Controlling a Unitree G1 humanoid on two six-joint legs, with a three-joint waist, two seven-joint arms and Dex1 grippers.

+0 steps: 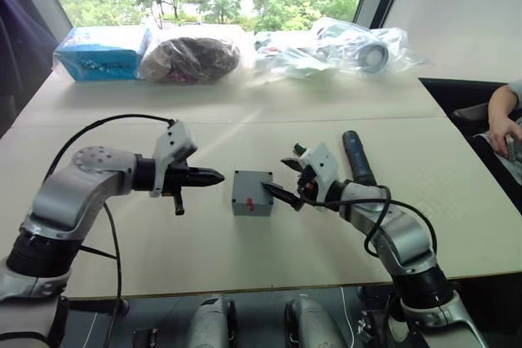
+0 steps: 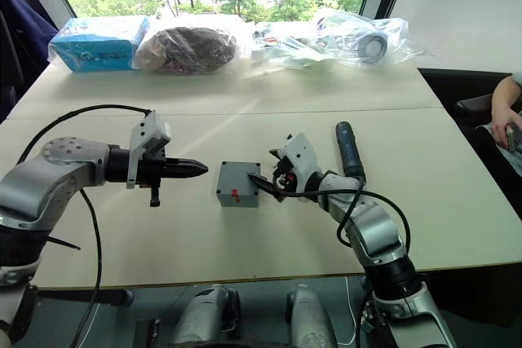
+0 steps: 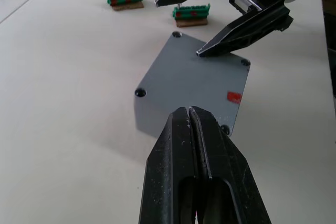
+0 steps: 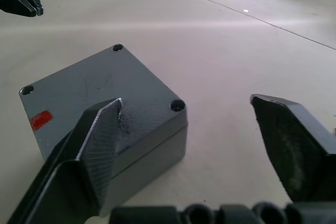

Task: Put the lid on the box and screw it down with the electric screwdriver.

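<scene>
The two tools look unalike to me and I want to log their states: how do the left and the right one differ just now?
The left tool has its fingers pressed shut; the right tool is spread wide open. The left tool's tip stops short of the lid, apart from it; one finger of the right tool reaches over the lid's top. Both are black and hold nothing.

1. Both arms are built of rounded silver-grey segments with black joint bands.
2. Loose black cables loop along each arm.
3. White housings sit at the wrists.
4. The left pincer [image 1: 214,175] and right pincer [image 1: 287,177] have tapered black fingers.
</scene>
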